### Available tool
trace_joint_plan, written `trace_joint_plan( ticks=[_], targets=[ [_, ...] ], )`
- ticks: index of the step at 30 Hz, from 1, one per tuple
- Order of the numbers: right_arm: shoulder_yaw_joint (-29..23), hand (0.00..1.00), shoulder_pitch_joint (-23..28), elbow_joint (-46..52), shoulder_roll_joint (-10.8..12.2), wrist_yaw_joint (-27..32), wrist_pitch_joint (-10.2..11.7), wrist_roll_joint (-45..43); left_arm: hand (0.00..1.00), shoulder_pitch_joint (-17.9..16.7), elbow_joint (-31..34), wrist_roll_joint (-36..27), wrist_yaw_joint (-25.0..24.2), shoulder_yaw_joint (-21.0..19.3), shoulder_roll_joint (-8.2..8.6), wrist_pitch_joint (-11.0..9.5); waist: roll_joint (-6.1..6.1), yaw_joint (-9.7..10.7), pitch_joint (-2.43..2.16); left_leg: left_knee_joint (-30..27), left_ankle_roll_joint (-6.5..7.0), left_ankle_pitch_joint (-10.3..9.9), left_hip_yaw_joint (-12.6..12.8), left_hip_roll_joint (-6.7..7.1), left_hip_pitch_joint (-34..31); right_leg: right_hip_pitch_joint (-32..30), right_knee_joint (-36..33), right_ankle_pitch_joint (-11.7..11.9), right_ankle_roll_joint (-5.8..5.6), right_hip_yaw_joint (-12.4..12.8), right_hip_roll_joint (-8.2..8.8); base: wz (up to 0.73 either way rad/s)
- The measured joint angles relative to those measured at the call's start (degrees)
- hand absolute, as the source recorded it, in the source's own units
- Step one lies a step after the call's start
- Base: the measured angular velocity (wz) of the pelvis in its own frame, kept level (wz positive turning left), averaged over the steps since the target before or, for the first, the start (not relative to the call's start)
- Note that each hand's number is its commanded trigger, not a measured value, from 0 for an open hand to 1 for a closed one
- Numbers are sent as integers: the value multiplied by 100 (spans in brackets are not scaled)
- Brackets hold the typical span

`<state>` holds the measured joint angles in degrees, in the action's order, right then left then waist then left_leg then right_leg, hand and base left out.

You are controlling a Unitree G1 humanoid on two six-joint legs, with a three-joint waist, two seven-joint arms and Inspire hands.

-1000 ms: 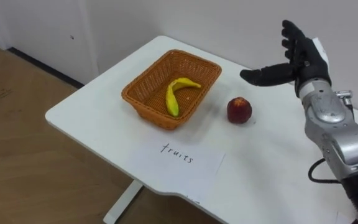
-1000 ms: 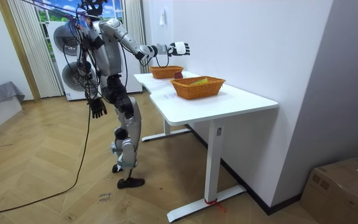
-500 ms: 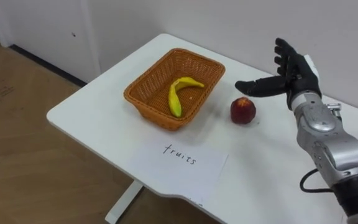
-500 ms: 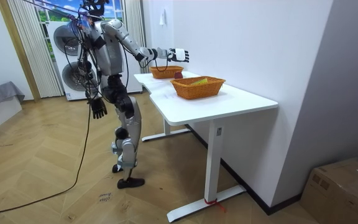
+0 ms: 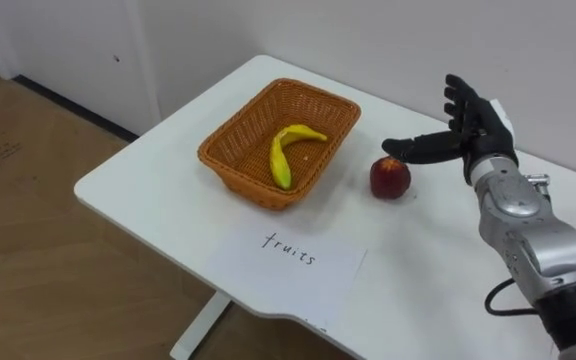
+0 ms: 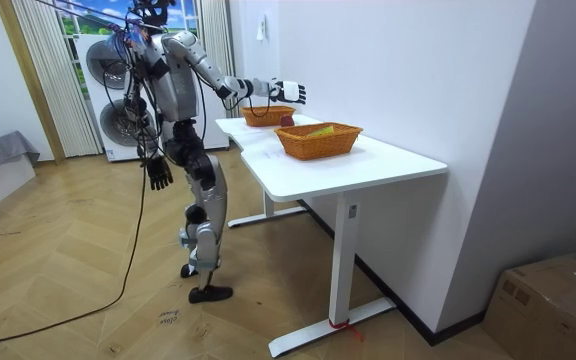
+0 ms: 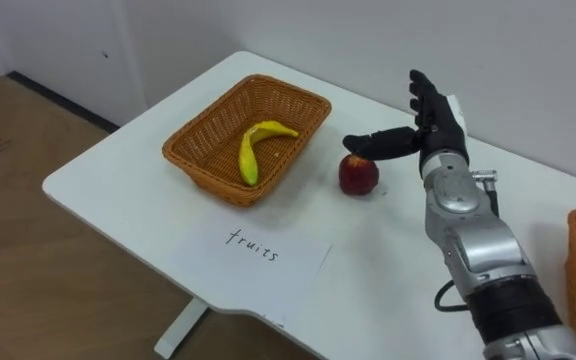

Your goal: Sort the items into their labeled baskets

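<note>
Red round apple (image 5: 389, 177): centre-right of frame, on white table (image 5: 148, 180), just right of brown woven wicker basket (image 5: 230, 150) holding yellow banana (image 5: 281, 157). My right hand (image 5: 476, 128): upper right, fingers spread straight, thumb just above apple.

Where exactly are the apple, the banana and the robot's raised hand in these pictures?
apple (image 5: 390, 178), left eye view, middle of its red skin.
banana (image 5: 279, 162), left eye view, middle of its curve.
right hand (image 5: 474, 132), left eye view, on the palm.
</note>
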<state>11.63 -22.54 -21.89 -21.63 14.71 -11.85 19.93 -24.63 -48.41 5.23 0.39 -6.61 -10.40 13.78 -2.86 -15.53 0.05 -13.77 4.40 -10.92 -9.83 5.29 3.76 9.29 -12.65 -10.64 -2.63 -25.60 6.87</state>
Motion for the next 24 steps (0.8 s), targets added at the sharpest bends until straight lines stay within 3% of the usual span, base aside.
trace_joint_plan(
  ticks=[24],
  targets=[
    [1, 0, 290, -150, -1, -299, 5, 51, 0, -205, 53, 5, -131, 13, 11, -8, 15, -27, 12, 12, 12, -7, 1, 8, 100, 84, 0, -7, -17, 44, 6, 0]
  ],
)
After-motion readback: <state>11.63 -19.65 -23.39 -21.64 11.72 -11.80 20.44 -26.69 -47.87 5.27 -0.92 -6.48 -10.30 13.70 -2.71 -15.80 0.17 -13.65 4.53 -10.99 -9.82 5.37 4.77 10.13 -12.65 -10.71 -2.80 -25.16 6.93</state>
